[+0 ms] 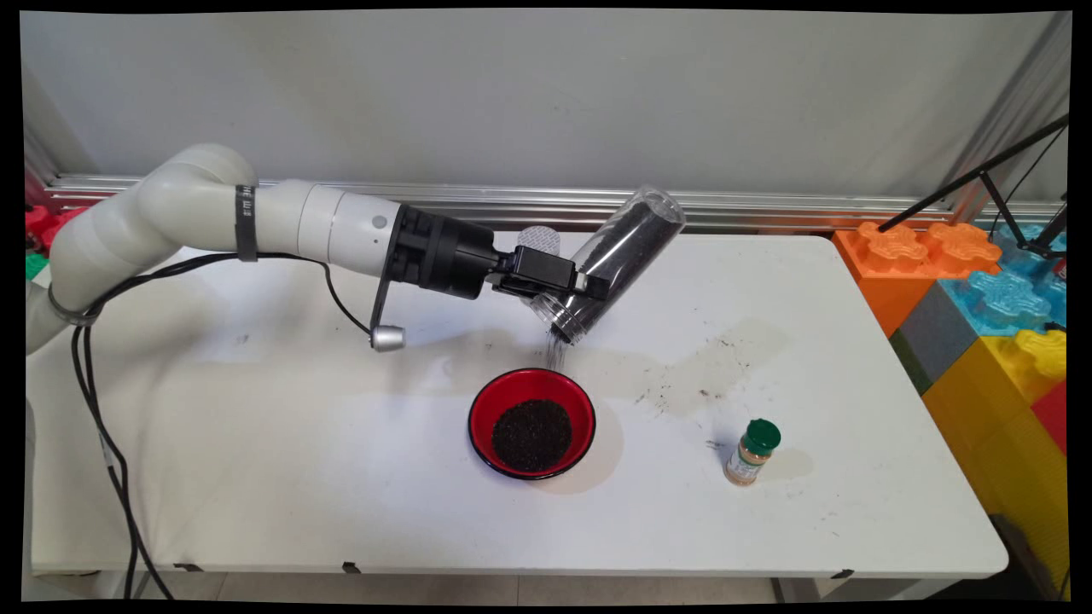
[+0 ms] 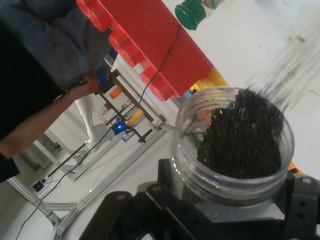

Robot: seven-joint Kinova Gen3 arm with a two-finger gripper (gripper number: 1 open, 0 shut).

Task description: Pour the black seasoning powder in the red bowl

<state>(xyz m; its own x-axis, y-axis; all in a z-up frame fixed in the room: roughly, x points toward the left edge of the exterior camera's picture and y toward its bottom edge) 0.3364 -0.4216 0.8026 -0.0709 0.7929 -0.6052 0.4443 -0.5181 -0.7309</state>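
Gripping a clear plastic jar near its open end, the black gripper has its fingers clamped on the ribbed neck, one on each side. The jar is a tall cylinder, tilted with its mouth down and to the left, and is filled most of the way with fine black granules. A thin stream of granules falls from the mouth toward the far rim of a round red bowl with a black outer edge, which sits on the white table directly below. The bowl holds a dark, grainy heap in its middle. Loose specks and a dusty smear lie on the table to the bowl's right. Further right stands a small spice bottle with a green cap and tan contents. The white arm reaches in nearly level from the left, above the table.
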